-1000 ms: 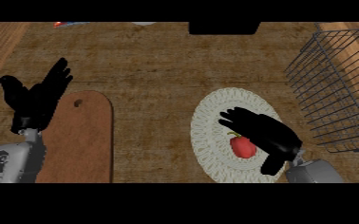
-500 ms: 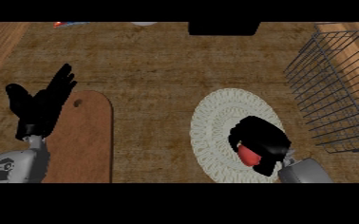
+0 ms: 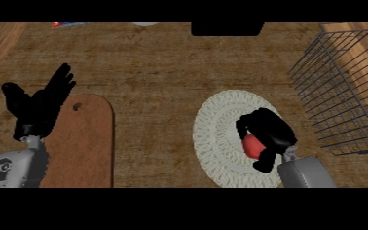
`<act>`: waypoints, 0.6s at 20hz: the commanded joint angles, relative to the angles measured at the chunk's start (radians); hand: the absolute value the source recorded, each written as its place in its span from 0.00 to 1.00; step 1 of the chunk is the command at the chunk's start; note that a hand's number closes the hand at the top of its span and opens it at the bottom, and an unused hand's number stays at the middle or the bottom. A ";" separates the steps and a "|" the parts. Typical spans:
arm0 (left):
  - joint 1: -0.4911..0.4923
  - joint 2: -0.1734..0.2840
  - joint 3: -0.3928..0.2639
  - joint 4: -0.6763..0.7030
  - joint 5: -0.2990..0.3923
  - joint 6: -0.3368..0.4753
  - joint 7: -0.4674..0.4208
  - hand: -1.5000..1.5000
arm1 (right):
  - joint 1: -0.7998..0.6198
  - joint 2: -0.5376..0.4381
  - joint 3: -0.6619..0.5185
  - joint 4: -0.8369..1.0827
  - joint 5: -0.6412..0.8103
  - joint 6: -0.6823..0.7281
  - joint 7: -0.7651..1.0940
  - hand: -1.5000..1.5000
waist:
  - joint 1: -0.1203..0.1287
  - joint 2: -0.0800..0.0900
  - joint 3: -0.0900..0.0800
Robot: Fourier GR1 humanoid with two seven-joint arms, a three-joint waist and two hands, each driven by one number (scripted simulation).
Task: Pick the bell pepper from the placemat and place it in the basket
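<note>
Black fingers (image 3: 267,129) round (red) bell pepper (image 3: 251,146)

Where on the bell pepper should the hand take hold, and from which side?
Round its body, from above. The bell pepper lies on the flat placemat, so only its top and sides are free; the right hand already curls over it that way.

Right hand (image 3: 269,132): fingers and thumb curled, closed round a red item, grey forearm below. Left hand (image 3: 39,105): resting at left edge, fingers straight, upward.
</note>
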 commanded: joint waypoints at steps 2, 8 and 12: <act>0.010 0.007 0.018 0.000 0.003 0.010 -0.002 0.50 | -0.018 0.146 -0.252 0.030 -0.065 -0.060 0.354 1.00 | -0.045 0.015 0.015; -0.008 -0.009 -0.005 -0.008 0.004 -0.001 -0.006 0.50 | -0.172 0.151 -0.391 0.018 -0.219 -0.272 0.684 1.00 | 0.039 0.022 0.024; -0.033 -0.014 -0.037 -0.007 -0.003 -0.024 -0.002 0.50 | -0.341 0.152 -0.423 -0.011 -0.250 -0.511 0.855 1.00 | 0.096 0.023 0.019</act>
